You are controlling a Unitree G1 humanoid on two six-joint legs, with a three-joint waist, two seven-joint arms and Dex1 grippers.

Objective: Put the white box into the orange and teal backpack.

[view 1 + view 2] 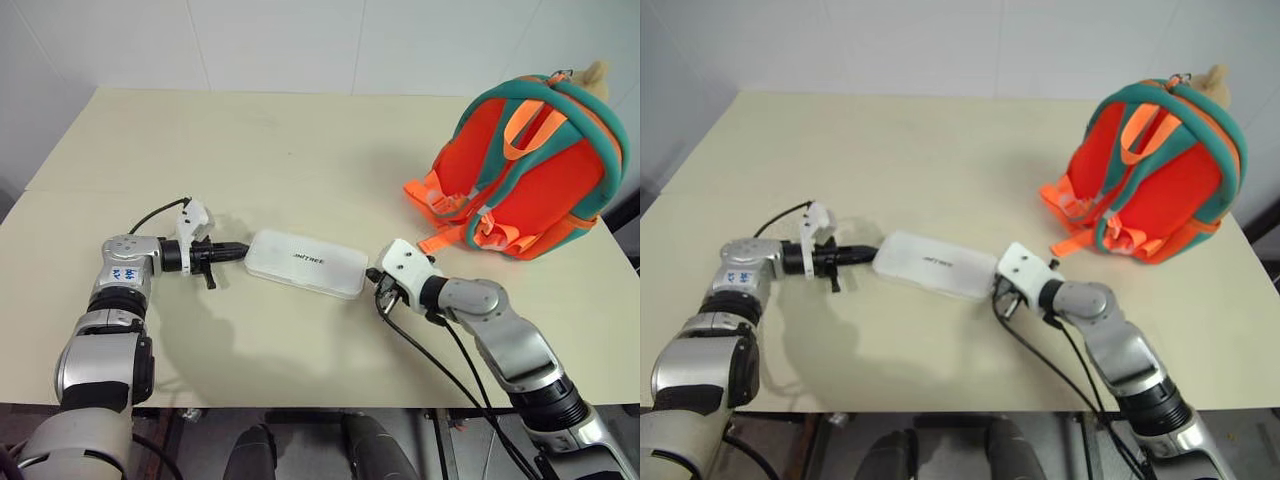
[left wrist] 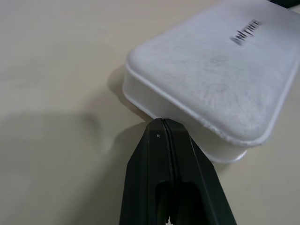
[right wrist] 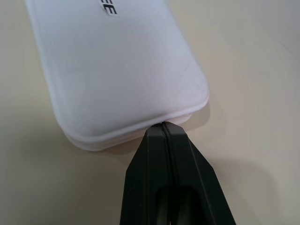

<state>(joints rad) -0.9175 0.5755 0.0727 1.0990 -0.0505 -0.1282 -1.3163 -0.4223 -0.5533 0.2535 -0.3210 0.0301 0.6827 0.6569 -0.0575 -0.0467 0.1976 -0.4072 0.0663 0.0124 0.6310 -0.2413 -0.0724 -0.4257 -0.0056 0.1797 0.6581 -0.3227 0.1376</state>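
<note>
Your right claw (image 3: 165, 125) is clenched, its two black fingers pressed together with nothing between them, and its tip sits right at the near short end of the white box (image 1: 306, 263); from the wrist view you cannot tell for sure whether the tip touches the rim or stops just short of it. Your left claw (image 2: 164, 122) is clenched too, empty, its tip at the opposite short end of the box, against or just beside the lower edge of the case.

Between the two claws, the white box lies flat on the cream surface (image 1: 250, 150), lid side up, its small dark lettering readable across the middle. It runs lengthwise from one claw to the other, slightly angled, its right end nearer you than its left.

Farther back and off to your right, well apart from the box, you have the orange and teal backpack (image 1: 535, 165). It stands near the far right corner of the surface with its strap side turned toward you, orange straps spilling onto the surface at its base. A tan plush charm (image 1: 594, 75) peeks out at its top.
</note>
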